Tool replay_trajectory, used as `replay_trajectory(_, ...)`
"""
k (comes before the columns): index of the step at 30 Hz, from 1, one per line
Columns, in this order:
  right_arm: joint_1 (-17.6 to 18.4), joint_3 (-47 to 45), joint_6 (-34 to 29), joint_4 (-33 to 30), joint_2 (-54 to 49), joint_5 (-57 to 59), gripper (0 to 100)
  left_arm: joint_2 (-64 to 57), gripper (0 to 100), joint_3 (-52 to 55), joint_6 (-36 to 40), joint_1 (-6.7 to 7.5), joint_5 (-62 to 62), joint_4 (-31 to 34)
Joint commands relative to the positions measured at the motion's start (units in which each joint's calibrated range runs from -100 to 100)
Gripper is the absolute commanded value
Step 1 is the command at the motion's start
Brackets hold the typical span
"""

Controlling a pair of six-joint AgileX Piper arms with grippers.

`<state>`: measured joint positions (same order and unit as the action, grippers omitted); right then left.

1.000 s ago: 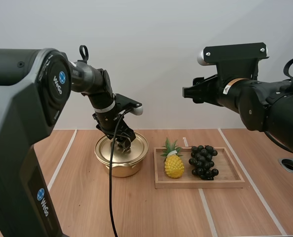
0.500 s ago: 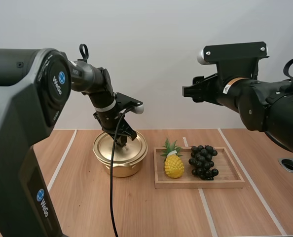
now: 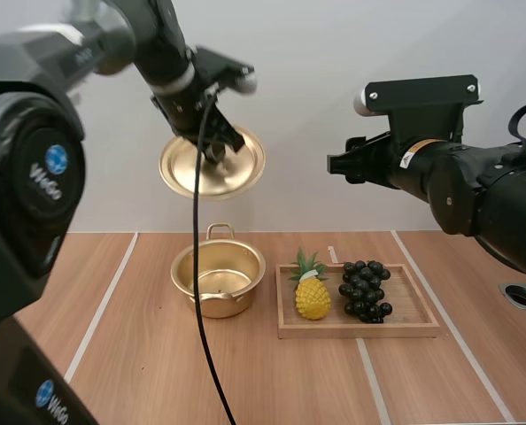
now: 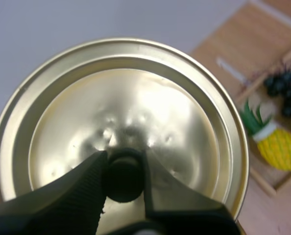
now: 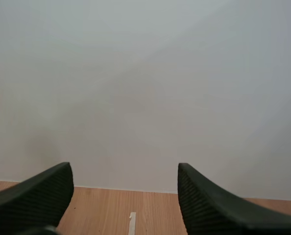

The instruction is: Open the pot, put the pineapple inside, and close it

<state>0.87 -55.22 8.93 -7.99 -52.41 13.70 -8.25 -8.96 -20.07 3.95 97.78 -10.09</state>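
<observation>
Brass-coloured lid (image 3: pixel 212 164) held high in the high view, pinched at its knob by the left fingers (image 3: pixel 217 140), well above the open pot (image 3: pixel 217 282) on the counter (image 3: pixel 272 385). Opening step judged done; lid not yet set down. Pineapple (image 3: pixel 312 294) resting on the wooden tray (image 3: pixel 422 329), just right of the pot and close beside the grapes (image 3: pixel 365 290). Right fingers (image 3: pixel 338 166) raised well above the tray, holding nothing. Next move, as judged: lower the right fingers onto the pineapple, grip the yellow body, avoid the grapes alongside, and keep the lid off the pot mouth. Left wrist view: black knob (image 4: pixel 125 174) clamped between the left fingers (image 4: pixel 91 178), lid top facing the camera, pineapple (image 4: pixel 280 147) and grapes (image 4: pixel 285 88) far below, past the lid rim. Right wrist view: right fingers (image 5: pixel 37 193) spread wide and empty, a strip of counter (image 5: pixel 135 215) beyond. Nothing seen between pineapple and pot mouth; overhead lid judged the only obstacle to a high approach.
</observation>
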Motion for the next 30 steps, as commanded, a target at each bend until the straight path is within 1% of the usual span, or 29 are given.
replay_trajectory(1, 0.1, 0.7, 0.4, -0.1, -0.2, -1.2, 100, -5.5, 0, -10.7, 2.3, 0.11, -5.2, -0.2)
replay_trajectory(3, 0.1, 0.7, 0.4, -0.1, -0.2, -0.9, 100, -8.4, 0, -16.9, 3.9, 0.11, -15.9, -0.1)
replay_trajectory(9, 0.1, 0.7, 0.4, -0.1, -0.2, 0.7, 100, -14.3, 0, -32.7, 6.3, 0.04, -60.4, -0.2)
replay_trajectory(11, 0.1, 0.7, 0.4, -0.1, -0.2, 0.9, 100, -15.4, 0, -36.3, 8.1, 0.04, -72.7, -0.4)
replay_trajectory(16, 0.1, 0.7, 0.4, -0.1, -0.2, 0.9, 100, -17.1, 0, -40.1, 15.7, 0.04, -95.4, -0.4)
replay_trajectory(22, 0.1, 0.7, 0.4, -0.1, 0.5, 3.4, 100, -18.0, 0, -40.7, 17.4, 0.04, -108.7, -0.4)
replay_trajectory(25, 0.1, 0.7, 0.4, -0.1, 3.5, 6.6, 100, -18.8, 0, -40.7, 17.4, 0.04, -111.9, -0.4)
replay_trajectory(26, 0.6, 0.7, 0.5, -0.1, 7.4, 8.2, 100, -19.1, 0, -40.7, 17.4, 0.04, -111.9, -0.4)
replay_trajectory(30, 3.8, 0.7, 3.6, 1.0, 14.3, 12.9, 100, -19.4, 0, -40.7, 15.8, 0.04, -109.8, -0.4)
